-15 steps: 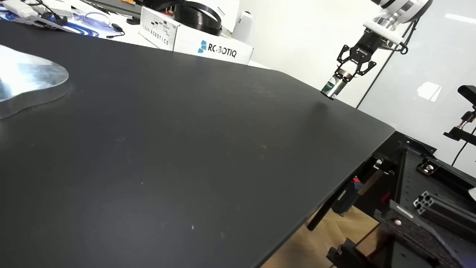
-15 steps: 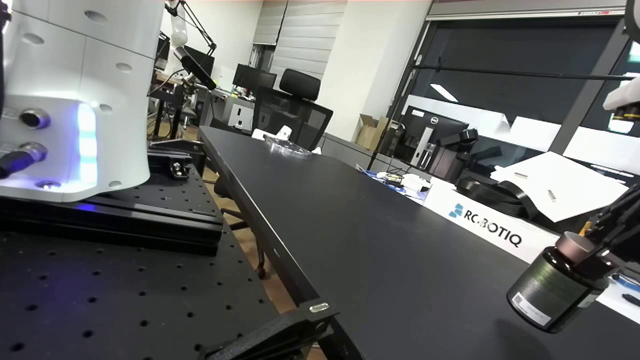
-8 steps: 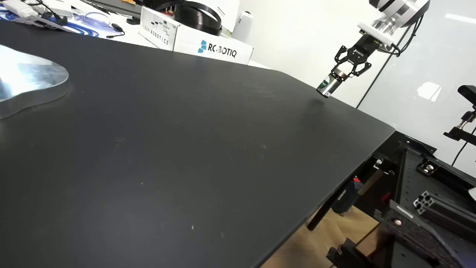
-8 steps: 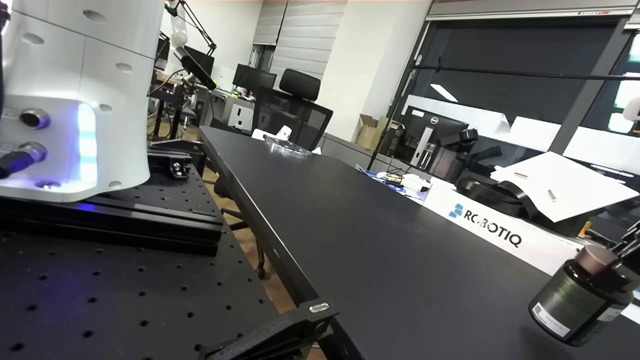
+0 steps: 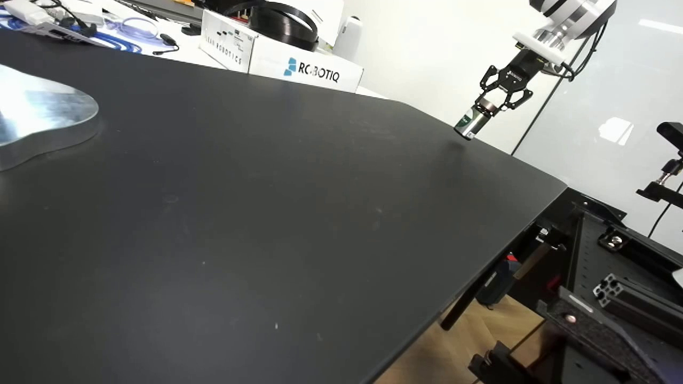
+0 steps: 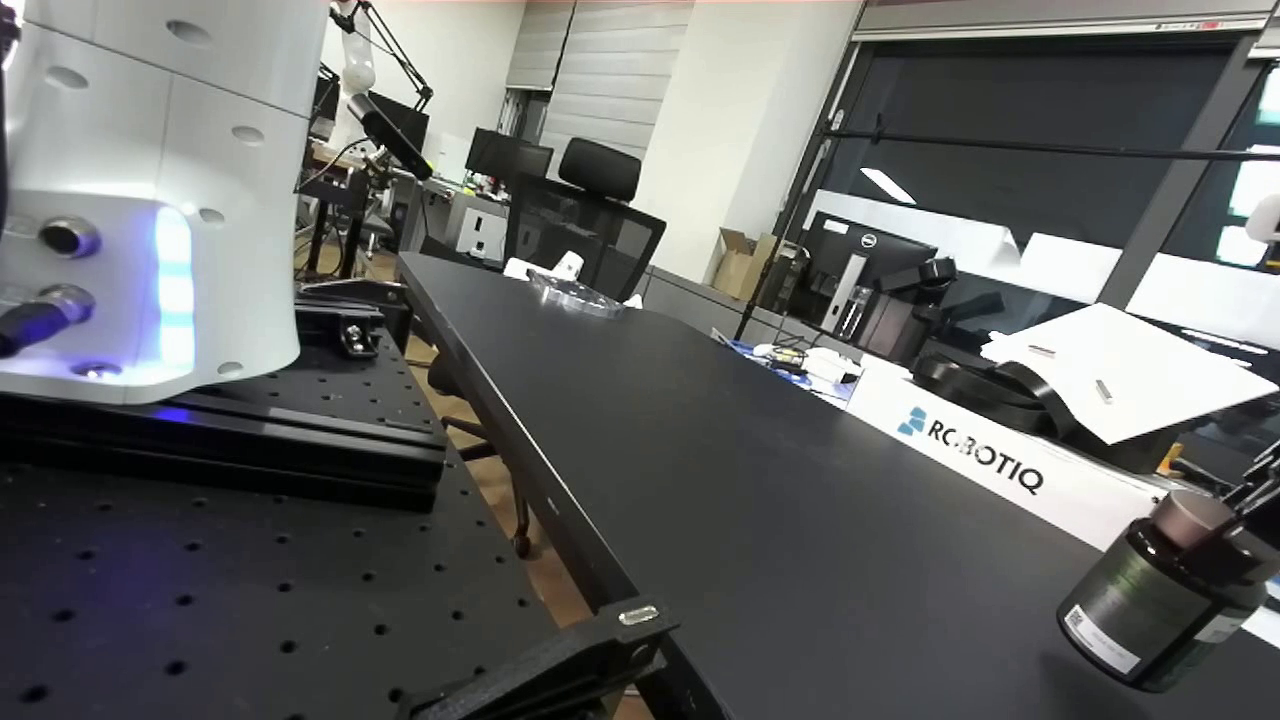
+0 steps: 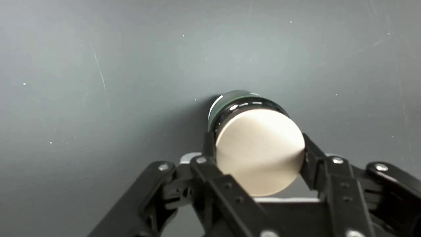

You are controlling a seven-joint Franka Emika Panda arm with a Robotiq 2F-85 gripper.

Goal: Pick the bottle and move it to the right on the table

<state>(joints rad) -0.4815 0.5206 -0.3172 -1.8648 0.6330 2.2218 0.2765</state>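
Note:
The bottle (image 5: 471,124) is squat and dark green with a whitish label. It hangs at the far right part of the black table (image 5: 256,213) in an exterior view, and at the right edge in an exterior view (image 6: 1145,610). My gripper (image 5: 491,108) is shut on the bottle's cap. In the wrist view the gripper (image 7: 260,148) has one finger on each side of the shiny copper-toned cap, which hides most of the bottle (image 7: 261,158). The bottle's base appears a little above the table (image 6: 800,540), with a shadow on the tabletop.
A white Robotiq box (image 5: 309,72) with black items on it stands behind the table's far edge. A thick clear plate (image 5: 48,106) lies on the table, far from the bottle. The robot's white base (image 6: 150,200) stands on a perforated black platform (image 6: 250,600).
Over the first half second my gripper and the held bottle moved slightly left in an exterior view, and right and down in an exterior view. Since then they have not visibly moved.

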